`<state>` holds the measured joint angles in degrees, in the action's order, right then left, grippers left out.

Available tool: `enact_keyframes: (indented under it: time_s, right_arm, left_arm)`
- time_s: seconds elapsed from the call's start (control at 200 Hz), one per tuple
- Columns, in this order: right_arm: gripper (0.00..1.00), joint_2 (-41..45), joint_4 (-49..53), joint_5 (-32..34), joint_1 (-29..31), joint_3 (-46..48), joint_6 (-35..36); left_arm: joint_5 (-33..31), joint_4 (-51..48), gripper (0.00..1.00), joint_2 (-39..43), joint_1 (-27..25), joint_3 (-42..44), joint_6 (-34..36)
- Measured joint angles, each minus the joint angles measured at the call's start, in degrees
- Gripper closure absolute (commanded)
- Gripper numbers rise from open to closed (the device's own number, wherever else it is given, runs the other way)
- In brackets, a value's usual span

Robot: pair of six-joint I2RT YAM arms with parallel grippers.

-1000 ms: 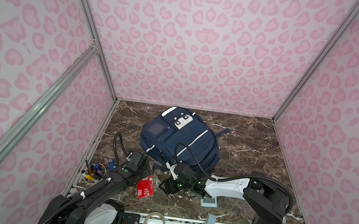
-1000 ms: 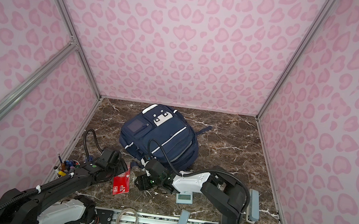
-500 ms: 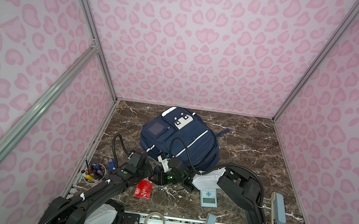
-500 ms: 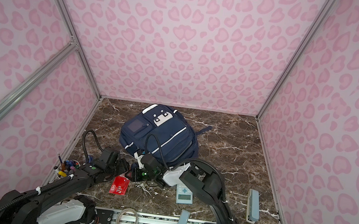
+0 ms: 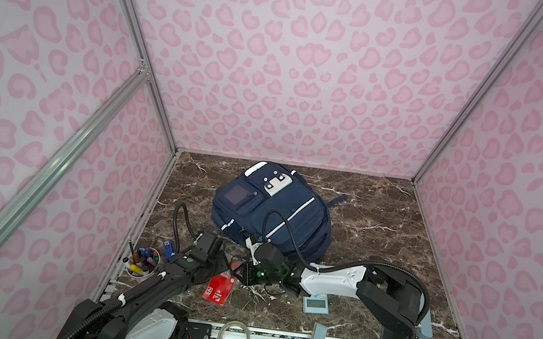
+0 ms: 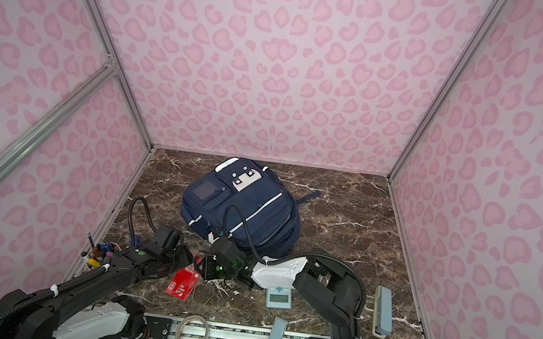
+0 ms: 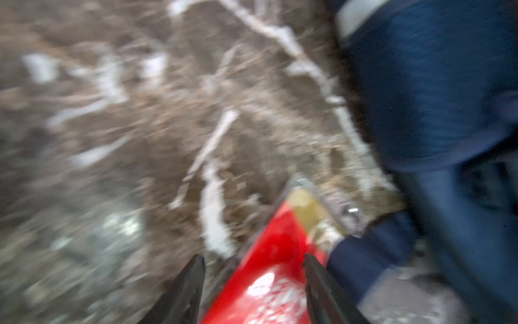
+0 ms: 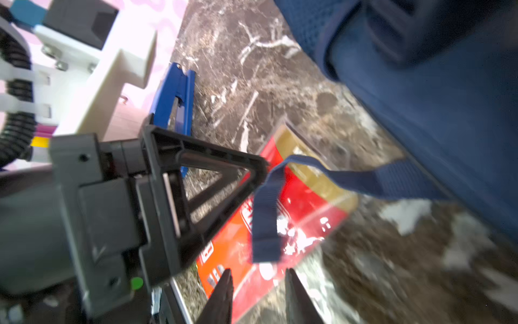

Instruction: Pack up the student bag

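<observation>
The bag [image 5: 278, 211] lay flat on the marble table [image 5: 381, 225], pockets up. Both grippers sat low at its near edge, just clear of the cloth. The left gripper [image 7: 253, 259] had its jaws partway apart astride a red packet [image 5: 219, 287] lying just in front of the bag. The view was too blurred for me to tell whether they pinched it. The right gripper [image 8: 259, 272] faced it, also in front of the bag, its jaws a narrow gap apart with the red packet showing between them. A woven navy strap [image 8: 266, 213] from the bag draped over the left gripper's fingertip. The bag was soft, rounded navy fabric with white stripes. The packet was flat and glossy, the table brown stone veined white.
</observation>
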<state>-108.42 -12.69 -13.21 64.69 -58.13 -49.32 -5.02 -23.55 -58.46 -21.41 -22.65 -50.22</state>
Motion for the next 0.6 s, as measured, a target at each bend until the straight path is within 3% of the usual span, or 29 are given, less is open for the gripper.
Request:
enact_keyframes:
  time_s: [0.13, 0.295, 0.4, 0.455, 0.6]
  right_arm:
    - [0.56, -1.7, 3.5, 1.1, 0.2, 0.0, -2.4]
    - [0.42, -4.7, 0.9, -0.3, 0.9, -2.9, -5.7]
    - [0.41, -6.2, -1.1, -0.6, 0.9, -4.2, -8.0]
    - [0.42, -7.2, -3.1, -0.6, 0.8, -4.5, -9.0]
    - [0.47, -8.8, -10.8, -2.3, -0.2, -2.6, -11.7]
  left_arm:
    - [-2.5, -3.6, 0.51, 0.6, -0.1, 0.0, 0.8]
    - [-2.7, -1.6, 0.62, -0.1, -0.3, 0.8, 0.9]
    - [-1.8, 0.1, 0.62, -0.6, -0.5, 1.2, 1.0]
    - [-0.6, 2.5, 0.72, -0.7, -0.4, 1.7, 0.8]
    - [1.1, 9.3, 0.74, -2.5, 0.0, 3.4, 0.5]
